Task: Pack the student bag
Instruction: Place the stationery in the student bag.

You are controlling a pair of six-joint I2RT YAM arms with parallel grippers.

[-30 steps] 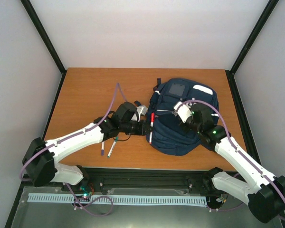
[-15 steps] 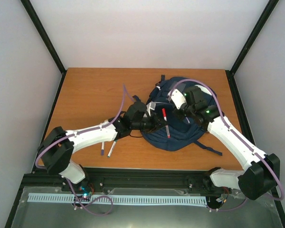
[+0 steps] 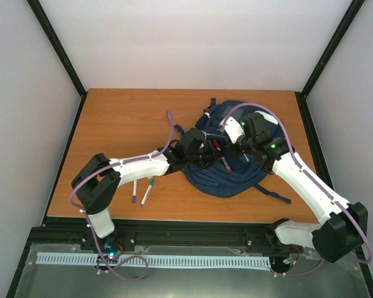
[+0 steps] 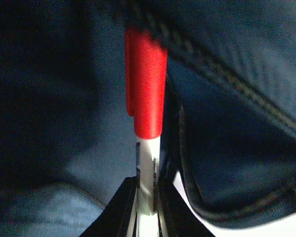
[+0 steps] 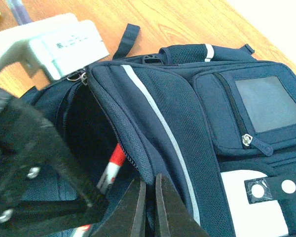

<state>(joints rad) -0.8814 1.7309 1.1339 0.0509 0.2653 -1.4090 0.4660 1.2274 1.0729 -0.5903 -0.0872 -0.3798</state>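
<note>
- Left claw (image 4: 147, 186), set out beyond two pens (image 3: 147, 192) that lay loose on the tabletop (image 3: 124, 118) beside my left forearm, was pinched narrow on the white barrel of a marker (image 4: 145, 89), red cap leading.
- That cap was poked into dark blue fabric, at or just inside the opening (image 5: 89, 133) of the student bag (image 5: 187, 123); how deep it sat I could not tell.
- Right claw (image 5: 149, 181) was closed tight on the lip of that opening, as best I could judge, holding the flap up off the bag's body so the mouth gaped.
- The bag itself lay on the right half of the tabletop, under both claws, its zip pocket and pale patch (image 5: 241, 197) facing up.
- Step in hand, by my reckoning: feeding the marker into the main compartment while the other claw held it open.
- Next move, I judged, called for spreading the left claw to let the marker drop in, with no further push first. The right grip had to be firm so the lip did not drop on the marker.
- The two pens were not yet packed.
</note>
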